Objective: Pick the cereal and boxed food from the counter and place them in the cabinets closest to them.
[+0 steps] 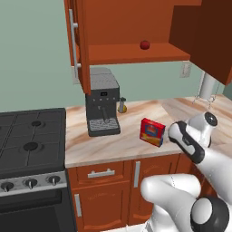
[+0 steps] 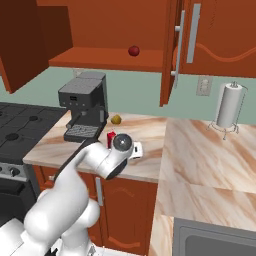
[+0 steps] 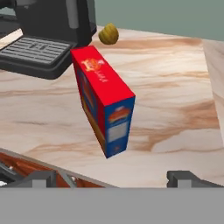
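Plainly, the red box point(image 3: 104, 105) stands upright on the counter point(image 3: 175, 92), centre of the hand view, just ahead of the gripper point(image 3: 114, 177), whose jaws are spread wide and empty. It looks light, stiff cardboard, slightly slick; grip across its narrow faces. Its printed labels are too blurred to read.

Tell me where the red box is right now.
The red box stands on the counter, to the right of the coffee machine as the left base view shows it, below the open cabinet. The open gripper is short of it.
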